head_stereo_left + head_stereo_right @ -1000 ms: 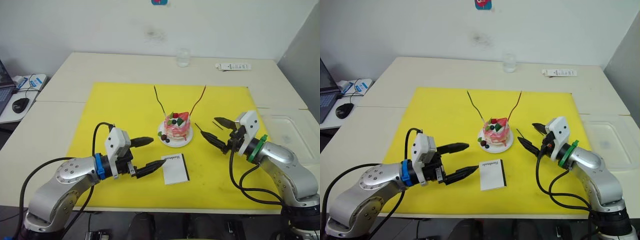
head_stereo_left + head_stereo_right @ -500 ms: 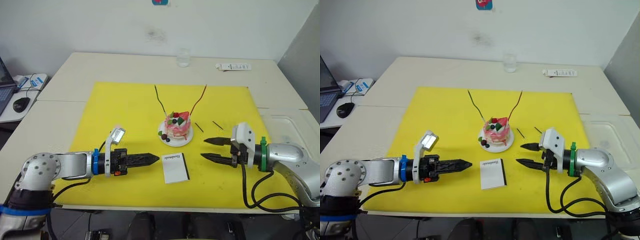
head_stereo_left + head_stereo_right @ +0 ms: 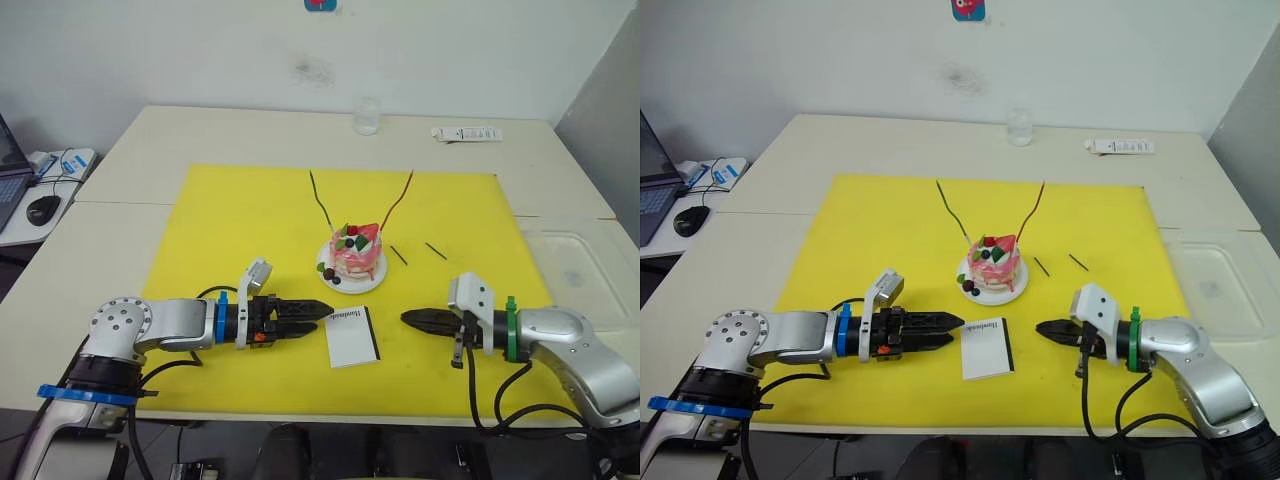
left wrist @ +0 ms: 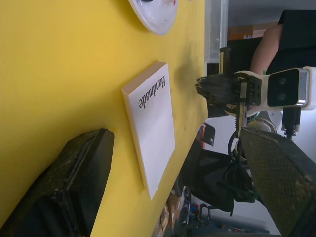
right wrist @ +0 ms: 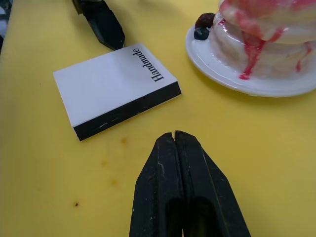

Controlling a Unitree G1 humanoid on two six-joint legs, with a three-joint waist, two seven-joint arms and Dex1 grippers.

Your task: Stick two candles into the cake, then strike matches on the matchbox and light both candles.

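Both candles (image 3: 318, 200) stood stuck in the cake (image 3: 354, 256) on the yellow mat (image 3: 240, 230). Two matches (image 3: 399, 255) lay on the mat right of the cake. Matchbox (image 3: 351, 336) lay flat between the grippers. Left gripper (image 3: 318, 314) spread apart, tips just beside the box. Right gripper (image 5: 174, 140) pressed closed, empty.

Cake (image 5: 269, 37) cut off by the frame edge in the wrist views only; matches (image 3: 399, 255) too small to detail.

White wall (image 3: 200, 50); beige tables (image 3: 230, 135); yellow mat (image 3: 240, 220); laptop, mouse (image 3: 41, 209) on side desk.
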